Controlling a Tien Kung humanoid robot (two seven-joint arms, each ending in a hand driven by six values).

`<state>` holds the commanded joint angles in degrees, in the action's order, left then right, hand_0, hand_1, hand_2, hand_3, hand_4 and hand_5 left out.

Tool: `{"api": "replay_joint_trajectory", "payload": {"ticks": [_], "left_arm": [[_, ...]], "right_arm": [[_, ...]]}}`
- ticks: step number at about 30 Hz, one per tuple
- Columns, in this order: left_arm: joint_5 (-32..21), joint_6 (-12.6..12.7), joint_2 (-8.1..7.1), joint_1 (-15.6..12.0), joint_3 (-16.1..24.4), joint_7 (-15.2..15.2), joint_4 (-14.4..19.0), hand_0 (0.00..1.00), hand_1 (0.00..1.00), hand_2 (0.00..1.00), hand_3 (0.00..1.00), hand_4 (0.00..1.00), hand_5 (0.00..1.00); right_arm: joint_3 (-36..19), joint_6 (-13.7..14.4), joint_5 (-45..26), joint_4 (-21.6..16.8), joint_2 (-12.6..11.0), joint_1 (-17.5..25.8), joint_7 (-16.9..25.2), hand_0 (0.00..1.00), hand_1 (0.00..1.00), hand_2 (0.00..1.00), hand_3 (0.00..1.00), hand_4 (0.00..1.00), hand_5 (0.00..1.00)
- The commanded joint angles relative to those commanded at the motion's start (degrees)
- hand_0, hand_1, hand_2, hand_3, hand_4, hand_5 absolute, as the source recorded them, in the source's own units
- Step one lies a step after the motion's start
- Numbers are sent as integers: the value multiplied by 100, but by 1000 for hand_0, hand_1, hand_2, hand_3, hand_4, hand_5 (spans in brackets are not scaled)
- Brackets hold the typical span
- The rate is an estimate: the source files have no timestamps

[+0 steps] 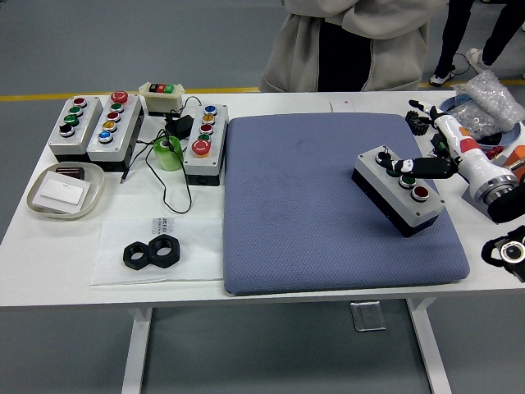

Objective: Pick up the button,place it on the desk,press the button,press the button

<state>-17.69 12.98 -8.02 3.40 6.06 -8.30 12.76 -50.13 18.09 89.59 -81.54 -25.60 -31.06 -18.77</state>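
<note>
One boxy grey button box [399, 189] on quilted blue mat [328, 205], right robot hand [426, 167] w/ finger extended, touching its top

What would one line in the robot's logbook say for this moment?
right hand: fingers on black button of button box | box: on blue mat, right part | left hand: out of view | person: standing at far side

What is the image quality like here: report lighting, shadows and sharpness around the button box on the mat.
Head view: lighting is even and diffuse, with no harsh glare. The grey four-button control box on the blue padded mat casts only a soft, narrow shadow. The box's buttons are sharp, and so are the black hex nuts. The right hand over the box looks slightly soft, its fingertips hard to separate.
</note>
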Motion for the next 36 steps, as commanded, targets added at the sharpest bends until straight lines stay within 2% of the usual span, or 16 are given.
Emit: {"api": "replay_joint_trajectory", "payload": {"ticks": [4, 7, 18, 20, 21, 26, 27, 32, 33, 36], "left_arm": [[4, 1, -1, -1, 1, 0, 0, 715, 833, 894, 823, 643, 998], [-59, -4, -7, 4, -38, -21, 1, 715, 833, 894, 823, 643, 998], [-121, -3, -23, 30, -72, -41, 1, 711, 833, 894, 824, 643, 998], [-142, -5, -26, 33, -87, -47, 1, 711, 833, 894, 824, 643, 998], [-147, -4, -27, 35, -89, -49, 1, 703, 833, 895, 824, 643, 998], [-164, -4, -29, 34, -98, -54, 1, 703, 833, 895, 824, 643, 998], [-158, -3, -29, 32, -92, -51, 0, 699, 833, 895, 824, 643, 998], [-122, 3, -26, 28, -66, -36, 1, 699, 833, 895, 824, 643, 998], [-124, 3, -27, 28, -69, -36, 1, 698, 833, 895, 824, 644, 998], [-134, 1, -29, 28, -79, -39, 1, 698, 833, 895, 824, 644, 998]], "right_arm": [[83, 20, 623, 127, 109, -56, -138, 998, 928, 984, 998, 998, 241], [263, 23, 1091, 438, 368, -183, -463, 998, 928, 984, 998, 998, 241], [292, -71, 1457, 841, 797, -242, -820, 998, 905, 969, 998, 998, 236], [314, -96, 1494, 954, 835, -260, -861, 998, 905, 969, 998, 998, 236], [329, -132, 1510, 1024, 846, -272, -885, 996, 877, 937, 978, 998, 238], [358, -219, 1507, 1209, 858, -297, -946, 996, 877, 937, 978, 998, 238], [372, -238, 1506, 1269, 870, -307, -958, 980, 850, 902, 948, 990, 232], [413, -353, 1510, 1474, 926, -349, -1011, 980, 850, 902, 948, 990, 232], [414, -375, 1519, 1499, 932, -358, -1019, 953, 807, 844, 929, 988, 230], [416, -508, 1557, 1570, 937, -394, -1039, 953, 807, 844, 929, 988, 230]]}}
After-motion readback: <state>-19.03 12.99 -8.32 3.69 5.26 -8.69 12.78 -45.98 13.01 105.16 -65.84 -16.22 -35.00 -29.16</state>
